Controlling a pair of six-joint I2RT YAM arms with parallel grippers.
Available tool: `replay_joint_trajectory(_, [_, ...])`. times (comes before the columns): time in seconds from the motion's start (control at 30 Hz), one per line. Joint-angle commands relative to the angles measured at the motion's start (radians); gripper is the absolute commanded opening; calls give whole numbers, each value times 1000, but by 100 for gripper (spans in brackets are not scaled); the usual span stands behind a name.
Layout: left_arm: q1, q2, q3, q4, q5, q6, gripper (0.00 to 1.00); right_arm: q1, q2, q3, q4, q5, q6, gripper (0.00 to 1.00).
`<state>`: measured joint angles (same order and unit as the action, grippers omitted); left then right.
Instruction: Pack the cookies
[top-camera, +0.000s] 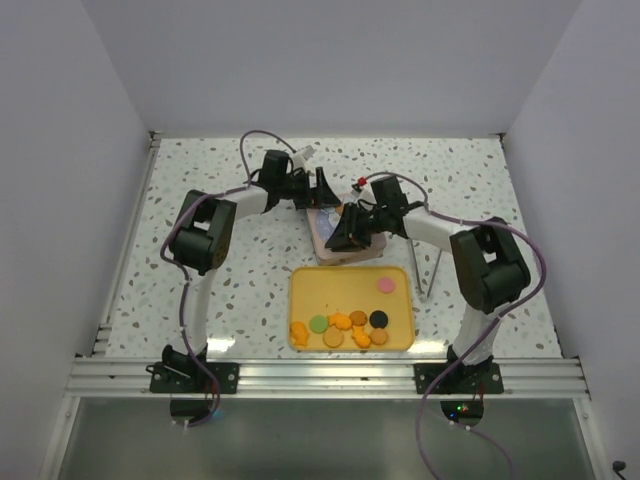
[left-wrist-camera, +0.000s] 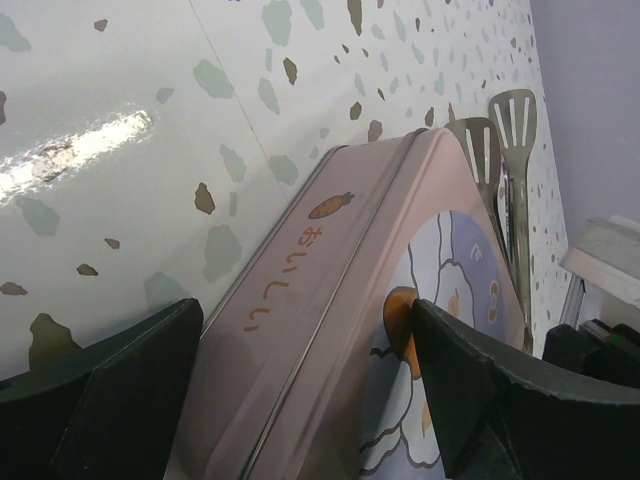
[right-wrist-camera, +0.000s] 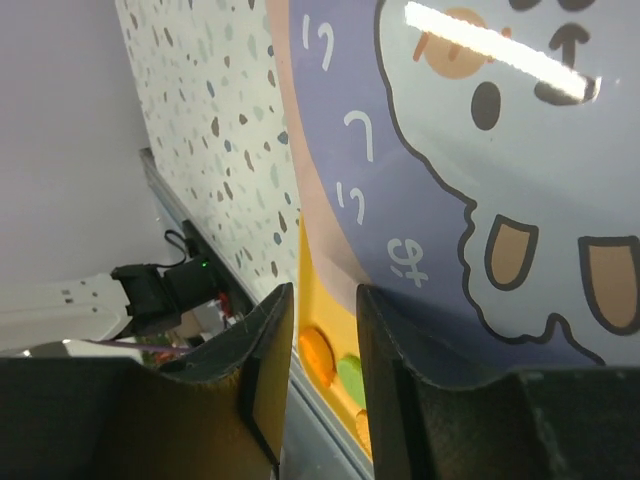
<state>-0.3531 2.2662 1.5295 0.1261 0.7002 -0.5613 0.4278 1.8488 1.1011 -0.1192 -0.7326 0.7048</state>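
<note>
Pink tin (top-camera: 326, 236), lid on, both claws opening beside it. Left gripper (left-wrist-camera: 305, 318) spread wide, one dark finger (left-wrist-camera: 130, 390) on either side of the tin's narrow end, straddling it; contact with the walls too close to call. Right gripper (right-wrist-camera: 325, 300) drawn almost together, only a slim gap left, hanging at the printed lid's edge nearest the arm bases; not pinching that rim, merely beside it. Below and just beyond the right claw, on the base side: yellow tray (top-camera: 300, 300) with the cookies (top-camera: 340, 327) lying loose in a row plus one pink one apart, none seen inside the tin. Off past the left claw's far finger, flat on the speckled table (top-camera: 220, 180): metal tongs (left-wrist-camera: 500, 150), apart from the tin. Packing therefore not complete as things lie.
</note>
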Motion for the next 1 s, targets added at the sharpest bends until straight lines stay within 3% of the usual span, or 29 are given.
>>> replay_joint_trajectory(0.0, [23, -60, 23, -35, -28, 24, 92, 2, -68, 69, -152, 119, -83, 38])
replay_joint_trajectory(0.2, [89, -74, 43, -69, -59, 37, 100, 2, -151, 180, -244, 147, -96, 52])
replay_joint_trajectory(0.47, [190, -163, 47, -117, -68, 57, 100, 2, -232, 261, -319, 163, -97, 57])
replay_joint_trajectory(0.67, [240, -394, -89, -190, -256, 110, 100, 2, -339, 293, -388, 213, -123, 62])
replay_joint_trajectory(0.97, [240, -905, -423, -261, -510, 153, 100, 3, -601, 238, -473, 344, -189, 82])
